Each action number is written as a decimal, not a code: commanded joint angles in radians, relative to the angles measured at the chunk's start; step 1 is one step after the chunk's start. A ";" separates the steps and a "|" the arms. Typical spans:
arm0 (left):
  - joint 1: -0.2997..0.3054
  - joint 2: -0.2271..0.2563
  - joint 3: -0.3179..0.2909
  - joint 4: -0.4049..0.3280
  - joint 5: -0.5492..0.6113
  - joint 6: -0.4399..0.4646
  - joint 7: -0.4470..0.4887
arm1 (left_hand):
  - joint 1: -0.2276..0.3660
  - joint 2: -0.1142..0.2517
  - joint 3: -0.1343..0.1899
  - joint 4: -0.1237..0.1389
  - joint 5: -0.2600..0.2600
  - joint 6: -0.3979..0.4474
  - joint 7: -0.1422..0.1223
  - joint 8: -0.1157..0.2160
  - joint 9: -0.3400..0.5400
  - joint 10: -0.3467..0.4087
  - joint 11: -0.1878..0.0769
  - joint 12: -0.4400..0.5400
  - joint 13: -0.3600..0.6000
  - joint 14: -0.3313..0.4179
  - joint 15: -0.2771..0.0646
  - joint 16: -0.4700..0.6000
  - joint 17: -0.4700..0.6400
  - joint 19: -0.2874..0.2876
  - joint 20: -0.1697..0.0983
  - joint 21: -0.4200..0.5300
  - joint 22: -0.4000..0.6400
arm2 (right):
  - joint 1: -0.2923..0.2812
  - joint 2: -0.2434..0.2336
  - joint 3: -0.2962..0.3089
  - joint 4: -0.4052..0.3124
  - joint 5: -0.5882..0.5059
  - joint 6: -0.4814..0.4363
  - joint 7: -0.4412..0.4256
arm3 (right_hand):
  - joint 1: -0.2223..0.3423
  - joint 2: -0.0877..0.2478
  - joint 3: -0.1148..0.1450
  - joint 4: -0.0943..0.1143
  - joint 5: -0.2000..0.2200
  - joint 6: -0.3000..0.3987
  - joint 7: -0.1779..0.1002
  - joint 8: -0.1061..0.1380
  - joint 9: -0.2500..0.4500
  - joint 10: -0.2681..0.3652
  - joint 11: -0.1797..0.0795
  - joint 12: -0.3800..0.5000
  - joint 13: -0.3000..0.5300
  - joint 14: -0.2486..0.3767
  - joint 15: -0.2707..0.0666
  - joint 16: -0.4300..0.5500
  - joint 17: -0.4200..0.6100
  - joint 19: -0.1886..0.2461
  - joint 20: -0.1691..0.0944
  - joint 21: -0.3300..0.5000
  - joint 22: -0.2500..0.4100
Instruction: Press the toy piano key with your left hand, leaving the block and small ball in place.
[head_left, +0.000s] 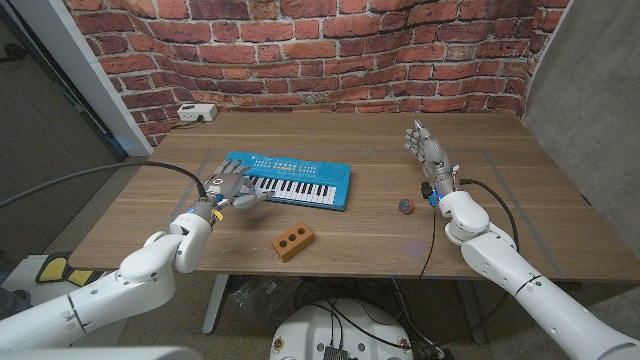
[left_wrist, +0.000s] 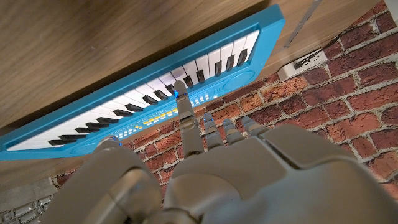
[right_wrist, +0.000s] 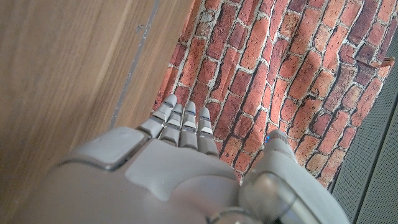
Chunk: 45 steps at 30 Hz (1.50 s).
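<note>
The toy piano (head_left: 288, 181) lies on the wooden desk (head_left: 520, 215) left of the middle, its long axis running from the far left down toward the near right, slightly skewed to the desk's front edge. Its keys face the robot along the near side, and the blue panel with the buttons runs along the far side toward the brick wall (head_left: 300, 45).

The left hand (head_left: 232, 189) is over the piano's left end. In the left wrist view, one finger (left_wrist: 185, 106) is stretched out with its tip down among the keys about midway along the keyboard, while the others are held out straight too; the left hand (left_wrist: 205, 180) holds nothing.

The block (head_left: 295, 241), brown with holes in its top, lies near the front edge, just ahead of the piano and apart from it. The small ball (head_left: 404, 207) sits to the right of the piano's right end, close to the right arm's wrist.

The right hand (head_left: 427, 150) stands on the right side of the desk, its fingers straight and close together, pointing toward the wall, holding nothing. Bare desk lies between the piano and the right hand, and along the far edge. A white power strip (head_left: 197, 113) sits at the far left corner.
</note>
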 joint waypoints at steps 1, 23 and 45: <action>-0.008 0.008 0.000 0.009 -0.026 -0.035 0.007 | -0.004 0.002 -0.002 0.002 0.008 0.003 -0.005 -0.001 0.003 0.004 -0.003 0.003 0.002 0.005 -0.027 0.006 0.002 0.000 0.012 0.005 0.003 | 0.002 0.001 -0.003 -0.005 -0.009 -0.004 -0.007 | 0.001 0.006 -0.004 -0.001 0.003 0.008 -0.001 0.000 0.003 0.005 0.001 0.005 0.003 0.000 0.005 -0.004 0.005 0.007 -0.001 -0.007 0.005; -0.019 -0.002 0.016 0.018 -0.040 -0.040 0.004 | 0.001 0.009 -0.006 0.002 0.011 -0.020 -0.052 -0.016 0.003 -0.001 -0.011 0.003 0.002 0.012 -0.029 0.007 0.001 0.001 0.022 0.010 0.003 | 0.003 0.000 -0.003 -0.001 -0.004 -0.009 -0.003 | 0.000 0.006 -0.005 -0.002 0.003 0.008 -0.002 -0.001 0.003 0.006 0.003 0.006 0.003 -0.001 0.005 -0.004 0.004 0.010 0.000 -0.013 0.006; -0.026 -0.002 0.041 0.001 -0.022 -0.008 -0.029 | 0.006 0.014 -0.009 0.001 0.012 -0.019 -0.062 -0.017 0.003 -0.006 -0.015 0.002 0.002 0.015 -0.026 0.007 0.001 -0.003 0.029 0.011 0.003 | -0.005 -0.006 0.004 -0.006 0.005 -0.006 0.001 | 0.000 0.007 -0.006 -0.002 0.003 0.009 -0.002 -0.001 0.004 0.007 0.002 0.006 0.003 0.000 0.005 -0.004 0.004 0.012 0.000 -0.019 0.006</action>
